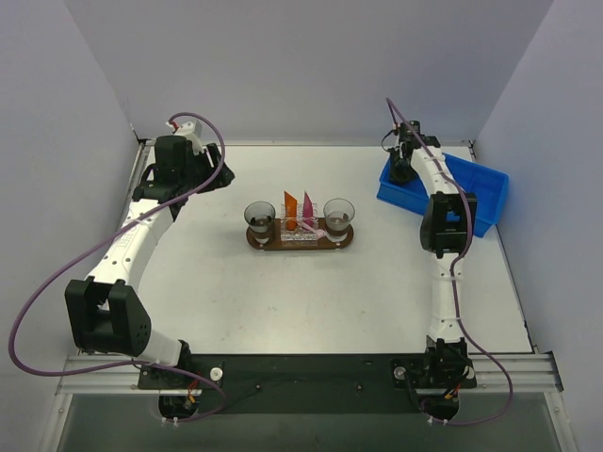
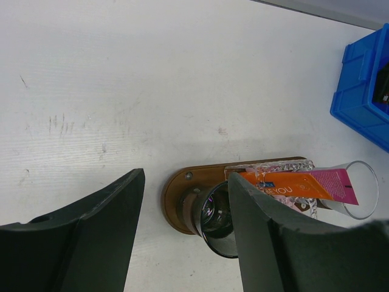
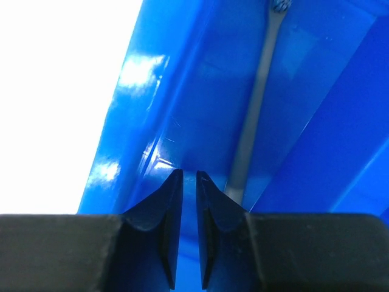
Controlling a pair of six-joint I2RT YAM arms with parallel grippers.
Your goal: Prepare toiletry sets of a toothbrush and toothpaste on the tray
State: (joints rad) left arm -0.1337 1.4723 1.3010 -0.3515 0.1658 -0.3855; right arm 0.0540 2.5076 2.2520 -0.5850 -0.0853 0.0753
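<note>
My right gripper [image 3: 189, 177] is down inside the blue rectangular plastic bin [image 3: 176, 97], its fingers almost together on nothing. The thin grey-handled toothbrush [image 3: 258, 103] lies just right of them, apparently outside the slit, its length running straight away from me.

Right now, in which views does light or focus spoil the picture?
Right wrist view: the table is burnt out to white, glare spots lie on the blue bin wall, the toothbrush looks soft. Left wrist view: the fingers of the left end effector look dark and underexposed, the tray sharp. Top view: even light, faint shadows.
</note>
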